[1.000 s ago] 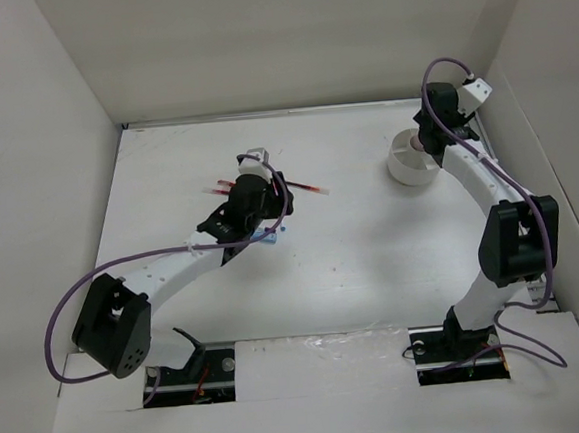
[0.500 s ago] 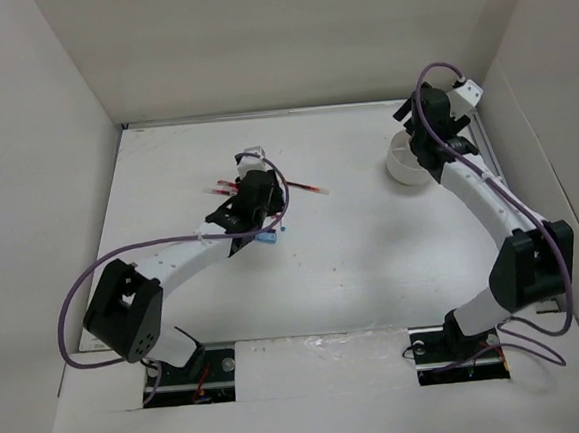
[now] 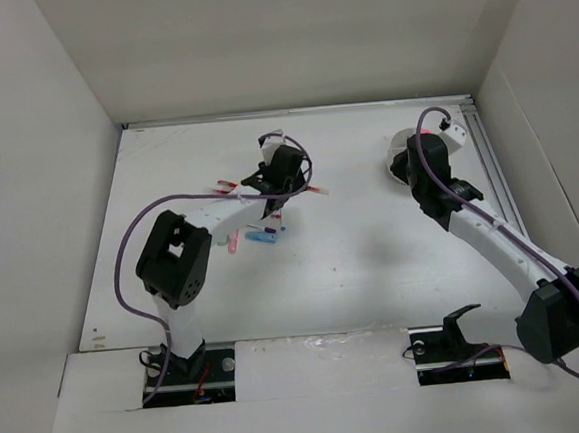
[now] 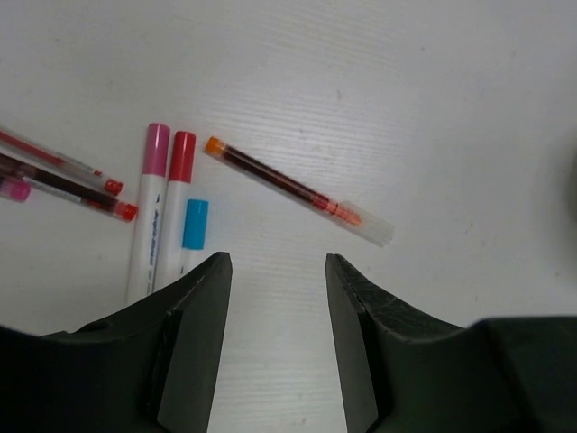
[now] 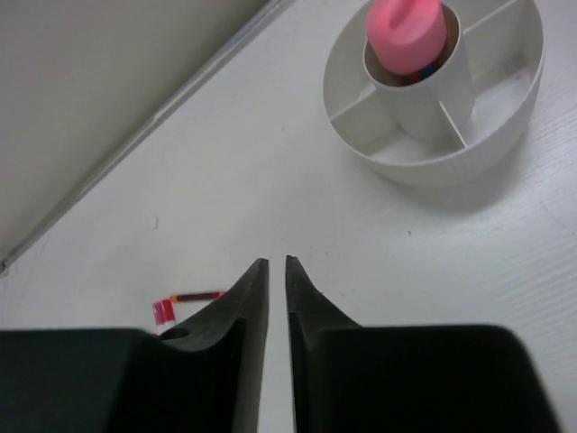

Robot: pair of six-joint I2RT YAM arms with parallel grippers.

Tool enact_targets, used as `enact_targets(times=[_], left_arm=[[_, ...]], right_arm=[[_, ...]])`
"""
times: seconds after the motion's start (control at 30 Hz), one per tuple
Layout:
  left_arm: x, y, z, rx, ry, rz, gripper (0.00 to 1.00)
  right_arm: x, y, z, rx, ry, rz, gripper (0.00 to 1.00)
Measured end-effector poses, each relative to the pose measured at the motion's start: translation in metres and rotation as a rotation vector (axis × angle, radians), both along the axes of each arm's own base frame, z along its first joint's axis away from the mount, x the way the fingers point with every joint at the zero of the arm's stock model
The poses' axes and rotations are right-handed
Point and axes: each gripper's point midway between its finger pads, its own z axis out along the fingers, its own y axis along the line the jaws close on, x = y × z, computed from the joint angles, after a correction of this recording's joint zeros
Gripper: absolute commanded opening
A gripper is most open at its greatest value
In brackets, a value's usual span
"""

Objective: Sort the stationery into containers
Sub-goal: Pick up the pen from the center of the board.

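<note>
On the left half of the table (image 3: 364,271), the stationery is laid flat in a loose group. In the left wrist view, two red pens (image 4: 72,189) are seen at the far left, slanted and side by side. Just beside them, three markers are set parallel and close together: a pink-capped marker (image 4: 149,216), a red-capped marker (image 4: 176,207) and a blue-capped marker (image 4: 193,230) (its lower part is hidden behind a finger). Further right, an orange-ended pen (image 4: 297,190) is laid diagonally, apart from the markers. The left gripper (image 4: 275,262) is positioned over this group with its jaws apart. Nothing is gripped, and bare table is seen in the gap.

On the right half, the tub (image 5: 442,167) is placed near the far edge. It is divided by inner walls that run out from a central tube. A pink piece (image 5: 406,32) is seated in the mouth of that tube, and something blue and red is glimpsed beneath it, too little to be identified. The right gripper (image 5: 277,262) is positioned near the tub but apart from it. Its fingers are set almost together, with only a slit between them, and nothing is clamped.
</note>
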Motion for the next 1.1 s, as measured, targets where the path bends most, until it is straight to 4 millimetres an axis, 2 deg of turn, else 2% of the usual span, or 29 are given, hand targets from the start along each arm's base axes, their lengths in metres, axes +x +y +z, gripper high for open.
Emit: enact_targets(times=[0.07,0.13,0.23,0.33,0.47,0.67,0.87,1.1], left_arm=[[0.012,-0.009,-0.002,-0.026,0.005,0.032,0.43],[0.018,-0.014,-0.008,-0.042,0.025,0.064,0.42],[0.025,-0.017,-0.021,-0.063,0.072,0.119,0.42],[0.035,-0.018,-0.031,-0.090,0.104,0.169,0.39],[0.040,-0.014,-0.042,-0.115,0.140,0.222,0.38],[0.042,-0.009,-0.044,-0.144,0.161,0.287,0.38],[0.053,-0.016,-0.046,-0.158,0.167,0.325,0.38],[0.055,-0.014,-0.066,-0.137,0.204,0.360,0.33]], right_arm=[[-0.009,0.004,-0.009,0.010,0.020,0.025,0.31],[-0.016,0.008,-0.009,0.021,0.019,0.048,0.40],[-0.025,0.010,0.000,0.042,-0.009,0.073,0.45],[-0.032,0.013,0.006,0.059,-0.029,0.099,0.45],[-0.037,0.017,0.002,0.070,-0.025,0.127,0.46],[-0.042,0.024,-0.009,0.077,0.001,0.166,0.46],[-0.045,0.032,-0.008,0.094,-0.003,0.205,0.47],[-0.048,0.039,-0.013,0.099,0.008,0.241,0.47]])
